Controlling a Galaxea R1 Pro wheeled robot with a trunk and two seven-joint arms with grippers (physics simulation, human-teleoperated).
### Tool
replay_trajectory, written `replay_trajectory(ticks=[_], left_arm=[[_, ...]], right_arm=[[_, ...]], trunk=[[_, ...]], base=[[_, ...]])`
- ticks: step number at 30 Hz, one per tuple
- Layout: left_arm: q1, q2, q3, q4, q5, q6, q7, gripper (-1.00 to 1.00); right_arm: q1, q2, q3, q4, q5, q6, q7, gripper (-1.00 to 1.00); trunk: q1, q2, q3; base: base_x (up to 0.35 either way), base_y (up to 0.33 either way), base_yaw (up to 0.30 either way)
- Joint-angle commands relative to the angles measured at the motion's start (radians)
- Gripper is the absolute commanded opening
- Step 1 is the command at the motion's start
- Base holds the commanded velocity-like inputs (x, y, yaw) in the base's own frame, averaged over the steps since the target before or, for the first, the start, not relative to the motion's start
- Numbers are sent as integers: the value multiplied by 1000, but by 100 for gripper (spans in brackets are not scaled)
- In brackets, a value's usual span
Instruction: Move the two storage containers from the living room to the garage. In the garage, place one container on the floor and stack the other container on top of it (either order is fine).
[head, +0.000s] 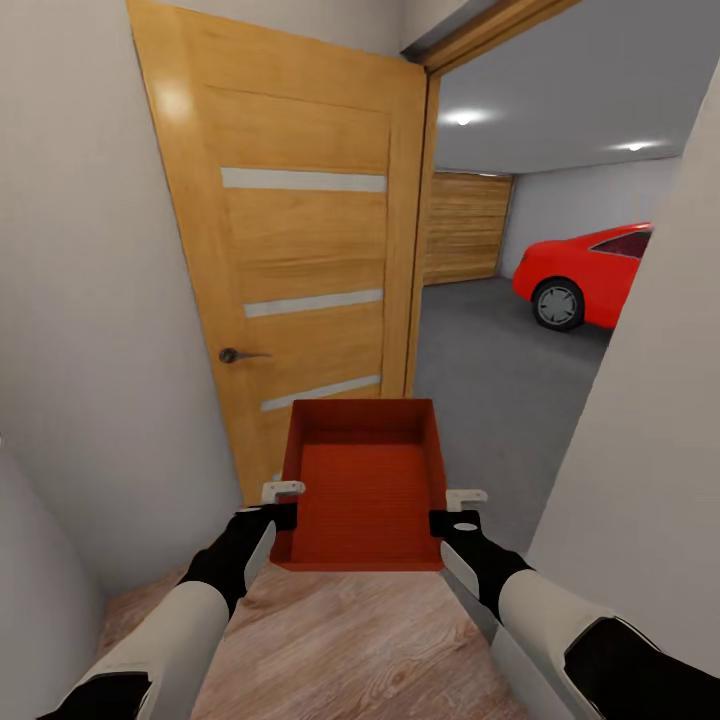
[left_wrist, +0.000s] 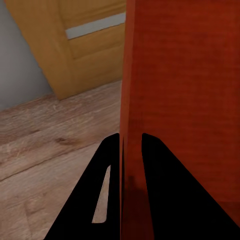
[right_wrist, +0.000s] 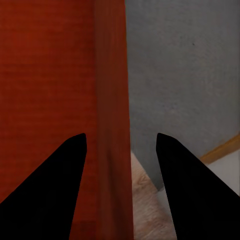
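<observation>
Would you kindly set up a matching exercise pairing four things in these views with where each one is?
Things:
1. storage container
2. red car
3. wooden door
4. wood plank flooring

Places:
A. swung open against the left-hand wall
B. under the robot's arms
C. held off the floor between both end effectors
D. parked in the garage beyond the doorway

Pairs: 1-C, 2-D, 3-A, 4-B
</observation>
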Motion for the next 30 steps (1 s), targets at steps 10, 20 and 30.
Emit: replay_trajectory(ticks=[10,20,30], left_arm=[[-2,-18,16,-3,8,5,1,-100],[-1,-18,16,-3,8,5,1,-100],[-1,-18,16,-3,8,5,1,-100]], right_arm=[[0,0,6,0,5,6,-11,-100],[0,0,6,0,5,6,-11,-100],[0,0,6,0,5,6,-11,-100]], trunk=[[1,-2,-2],[1,-2,-2],[1,-2,-2]], base=[[132,160,-98],[50,3,-244],[1,0,-246]])
